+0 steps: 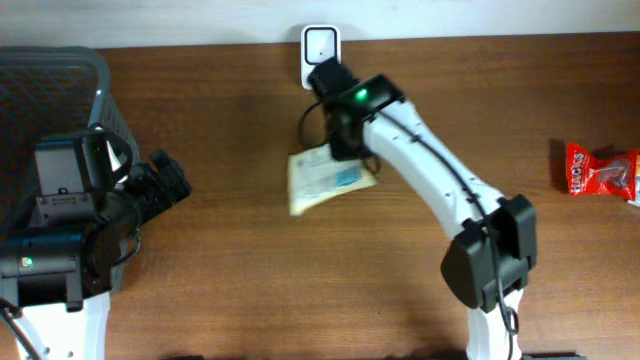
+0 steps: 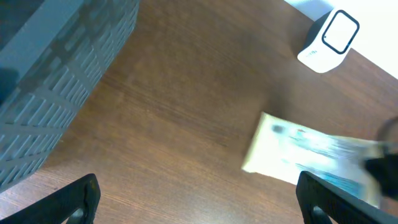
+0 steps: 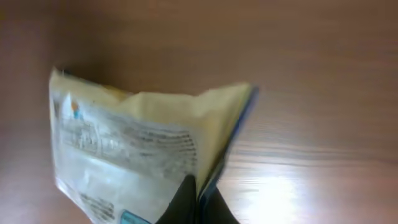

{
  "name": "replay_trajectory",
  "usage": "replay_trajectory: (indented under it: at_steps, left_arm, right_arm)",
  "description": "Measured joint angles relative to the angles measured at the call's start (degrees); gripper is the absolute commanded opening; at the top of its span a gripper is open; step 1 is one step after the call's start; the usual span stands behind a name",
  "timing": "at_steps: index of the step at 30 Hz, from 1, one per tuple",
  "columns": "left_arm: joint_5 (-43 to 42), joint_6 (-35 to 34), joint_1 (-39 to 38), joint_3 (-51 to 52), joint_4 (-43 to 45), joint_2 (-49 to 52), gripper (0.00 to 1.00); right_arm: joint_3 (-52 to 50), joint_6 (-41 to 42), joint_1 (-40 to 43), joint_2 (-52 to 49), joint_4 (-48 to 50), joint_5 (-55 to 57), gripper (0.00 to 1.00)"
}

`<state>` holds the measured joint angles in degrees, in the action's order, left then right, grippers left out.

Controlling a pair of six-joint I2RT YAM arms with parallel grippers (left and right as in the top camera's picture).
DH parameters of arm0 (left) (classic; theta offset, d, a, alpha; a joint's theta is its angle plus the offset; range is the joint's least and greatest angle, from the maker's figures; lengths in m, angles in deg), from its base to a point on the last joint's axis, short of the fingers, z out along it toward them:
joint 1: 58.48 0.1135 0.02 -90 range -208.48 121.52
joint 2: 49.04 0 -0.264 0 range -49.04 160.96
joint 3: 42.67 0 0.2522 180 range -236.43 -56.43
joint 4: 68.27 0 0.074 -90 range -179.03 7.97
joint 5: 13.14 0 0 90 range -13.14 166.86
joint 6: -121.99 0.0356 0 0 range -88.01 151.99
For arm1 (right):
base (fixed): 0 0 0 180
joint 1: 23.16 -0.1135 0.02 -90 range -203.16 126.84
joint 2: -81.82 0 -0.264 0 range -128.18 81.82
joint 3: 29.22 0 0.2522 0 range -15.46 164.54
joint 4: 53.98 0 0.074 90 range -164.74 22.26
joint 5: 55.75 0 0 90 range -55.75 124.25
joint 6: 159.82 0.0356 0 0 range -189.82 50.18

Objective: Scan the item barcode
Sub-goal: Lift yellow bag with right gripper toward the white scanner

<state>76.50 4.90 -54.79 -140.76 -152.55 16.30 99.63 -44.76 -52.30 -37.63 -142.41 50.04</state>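
Overhead view: the white scanner (image 1: 320,45) stands at the back edge of the wooden table (image 1: 230,290). The right arm reaches in from the near side, and the right gripper (image 1: 347,150) is closed on the pale yellow packet (image 1: 322,180), pinching its edge. The packet sits just in front of the scanner, towards the near side and apart from it. It lies tilted with its white text panel up. The left gripper (image 1: 172,180) hovers well to the left of the scanner with its jaws spread wide and nothing between them. Beside that arm, farther left of the scanner, is a grey basket (image 1: 60,70). A red packet (image 1: 598,170) lies far to the right of the scanner, at the table's edge.

Left wrist view: the two dark fingers (image 2: 78,199) stand far apart at the bottom corners, with bare wood between them. The scanner shows at the upper right, and the packet is below it, blurred. The basket wall fills the upper left.

Right wrist view: the packet fills the left half, with its text blurred and a blue stripe along its raised edge. The dark fingertips meet on its lower edge. The scanner is out of this view.
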Motion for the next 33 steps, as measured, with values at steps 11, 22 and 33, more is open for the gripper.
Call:
replay_trajectory:
  at_steps: [11, 22, 33]
  left_arm:
    - [0.0, 0.0, 0.0, 0.0, 0.0, 0.0, 0.99]
    - [0.0, 0.0, 0.0, 0.0, 0.0, 0.0, 0.99]
    - [0.0, 0.0, 0.0, 0.0, 0.0, 0.0, 0.99]
  right_arm:
    - [2.6, -2.1, 9.3, 2.1, -10.1, 16.9, 0.04]
    - [-2.6, -0.2, 5.0, 1.1, -1.0, 8.5, 0.04]
    - [-2.8, 0.4, -2.9, 0.4, 6.5, -19.5, 0.99]
